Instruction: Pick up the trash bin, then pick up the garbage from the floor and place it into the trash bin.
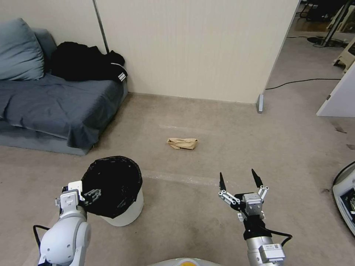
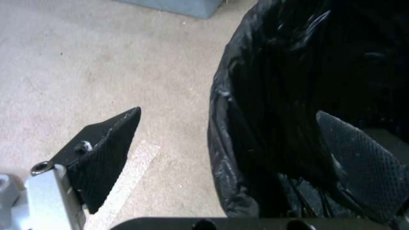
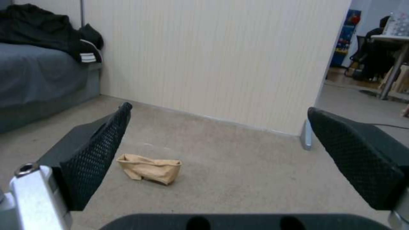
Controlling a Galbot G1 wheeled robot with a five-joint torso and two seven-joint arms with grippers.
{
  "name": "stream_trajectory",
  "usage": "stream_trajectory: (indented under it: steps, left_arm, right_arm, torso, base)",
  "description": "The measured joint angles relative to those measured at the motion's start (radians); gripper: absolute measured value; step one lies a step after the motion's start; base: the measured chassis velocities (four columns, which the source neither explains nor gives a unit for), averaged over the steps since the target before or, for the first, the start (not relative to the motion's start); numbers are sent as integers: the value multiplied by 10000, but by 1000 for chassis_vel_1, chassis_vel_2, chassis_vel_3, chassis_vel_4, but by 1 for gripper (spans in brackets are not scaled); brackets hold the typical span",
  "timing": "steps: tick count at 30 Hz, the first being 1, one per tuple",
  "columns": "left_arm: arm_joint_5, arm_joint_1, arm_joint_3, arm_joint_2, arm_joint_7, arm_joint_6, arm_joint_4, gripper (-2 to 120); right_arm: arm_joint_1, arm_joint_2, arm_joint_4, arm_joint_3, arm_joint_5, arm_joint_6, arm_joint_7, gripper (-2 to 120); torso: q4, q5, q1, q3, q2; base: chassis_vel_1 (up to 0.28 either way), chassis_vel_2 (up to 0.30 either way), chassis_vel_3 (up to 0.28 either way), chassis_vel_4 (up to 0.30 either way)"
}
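The left tool (image 1: 90, 195) straddled the trash bin (image 1: 125, 210) rim unclenched; the right tool (image 1: 239, 178) hung released near the paper bag (image 1: 182, 143)

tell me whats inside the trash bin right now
Only the black bag liner shows inside the trash bin; the bottom is too dark to see. The left tool straddles its rim, one finger inside.

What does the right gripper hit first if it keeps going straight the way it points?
Probably bare carpet: the open right gripper aims forward and slightly down. The crumpled tan paper bag lies ahead but off its centreline, toward the sofa side. Depth is unclear.
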Motion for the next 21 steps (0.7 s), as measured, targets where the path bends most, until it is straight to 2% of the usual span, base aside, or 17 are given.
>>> stream_trajectory:
  steps: [8,12,17,18,19,21]
  left_arm:
    - [-109,-119,-208,-15,-46,-11,258,100]
    - [-315,-173,-282,-7,-50,-16,463,95]
    - [-1185,-179,-203,-84,-52,-30,605,75]
    - [-1670,-177,-167,-118,-232,-41,616,70]
    - [-1670,-177,-167,-118,-232,-41,616,70]
    - [-2109,-166,-126,-160,-391,-52,624,60]
  right_arm:
    - [-6,0,-40,-19,-9,3,-15,100]
    - [-7,0,-52,-25,-14,5,-19,100]
    - [-7,0,-82,-64,-38,10,-35,100]
    - [-11,-1,-96,-81,-51,19,-38,100]
    - [-11,-1,-96,-81,-51,19,-38,100]
    - [-22,0,-99,-93,-58,32,-41,100]
  torso:
    - [0,0,0,0,0]
    - [0,0,0,0,0]
    - [1,5,0,0,1]
    - [1,6,1,0,0]
    - [1,6,1,0,0]
    - [1,10,0,-1,1]
  base:
    - [0,0,0,0]
    - [0,0,0,0]
    - [0,0,0,0]
    - [0,0,0,0]
    - [0,0,0,0]
    - [0,0,0,0]
